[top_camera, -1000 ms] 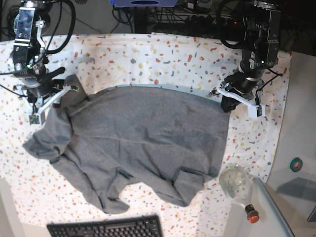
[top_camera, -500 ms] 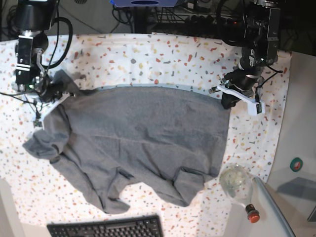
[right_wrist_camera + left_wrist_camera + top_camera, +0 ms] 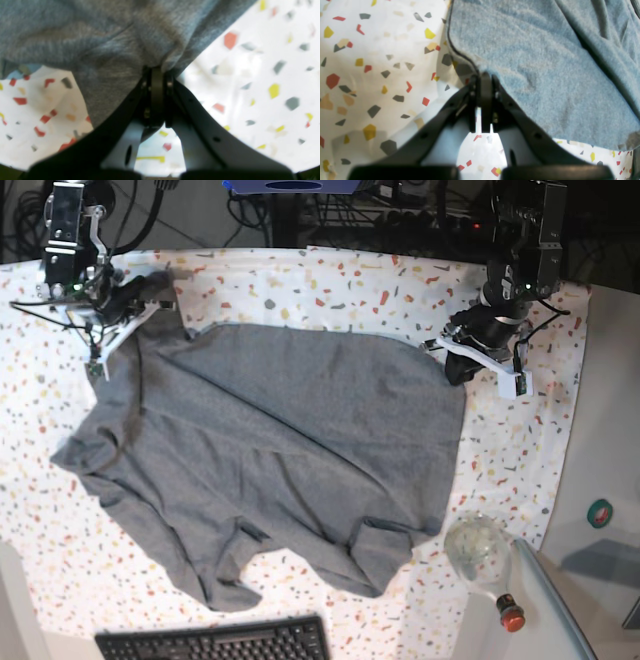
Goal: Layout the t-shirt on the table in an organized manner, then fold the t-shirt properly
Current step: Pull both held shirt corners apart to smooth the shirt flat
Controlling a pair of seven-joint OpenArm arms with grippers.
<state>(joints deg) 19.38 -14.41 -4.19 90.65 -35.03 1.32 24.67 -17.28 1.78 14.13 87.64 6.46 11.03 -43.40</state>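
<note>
The grey t-shirt lies spread but rumpled on the speckled table, its sleeves and neck bunched toward the near edge. At the far left of the base view my right gripper is shut on one corner of the shirt; in the right wrist view the jaws pinch a gathered fold of fabric. My left gripper, on the base view's right, is shut on the opposite corner. In the left wrist view its tips clamp the shirt's edge just above the table.
A black keyboard lies at the near edge. A clear glass bottle with a red cap lies near the shirt's near right corner. A green tape roll sits on the side surface at right. Cables run along the far edge.
My right gripper has shut on the shirt's left corner. My left gripper stays shut and has shifted slightly farther away.
</note>
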